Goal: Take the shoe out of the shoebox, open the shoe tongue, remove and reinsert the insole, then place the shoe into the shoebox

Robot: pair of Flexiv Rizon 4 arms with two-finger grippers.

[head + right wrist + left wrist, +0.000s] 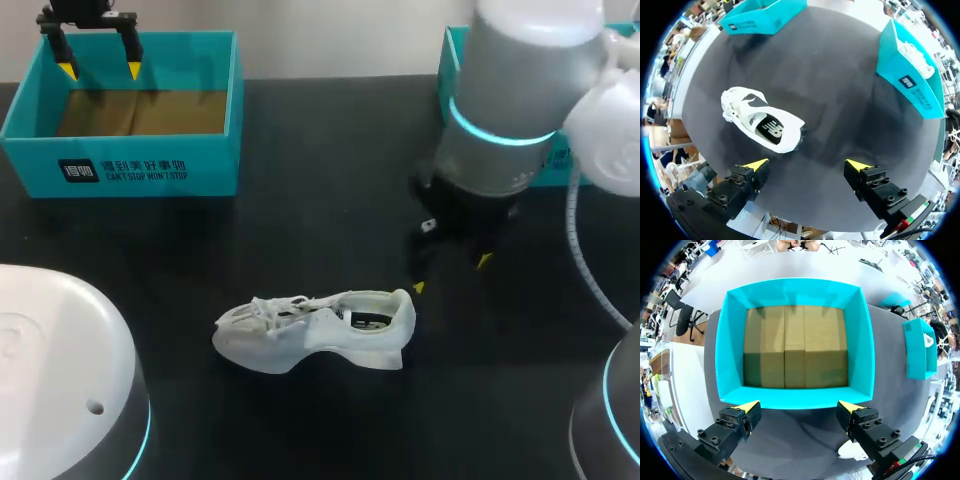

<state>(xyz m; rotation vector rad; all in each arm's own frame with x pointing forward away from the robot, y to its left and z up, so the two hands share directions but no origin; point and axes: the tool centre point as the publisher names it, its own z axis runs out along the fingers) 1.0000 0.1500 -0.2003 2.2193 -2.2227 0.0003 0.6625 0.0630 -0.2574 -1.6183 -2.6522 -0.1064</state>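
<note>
The shoe (315,330) lies on the surface (330,200) near my right tool (451,274), open and empty; my left tool (100,70), open too, hangs over the shoebox (120,165). A skewed pinch could shove the shoe.

- Left gripper (100,68) is held at the far left, pointing straight down, its yellow-tipped fingers spread wide.
- Right gripper (451,274) hangs low, right of centre, under its grey wrist (505,110), fingers likewise wide apart.
</note>
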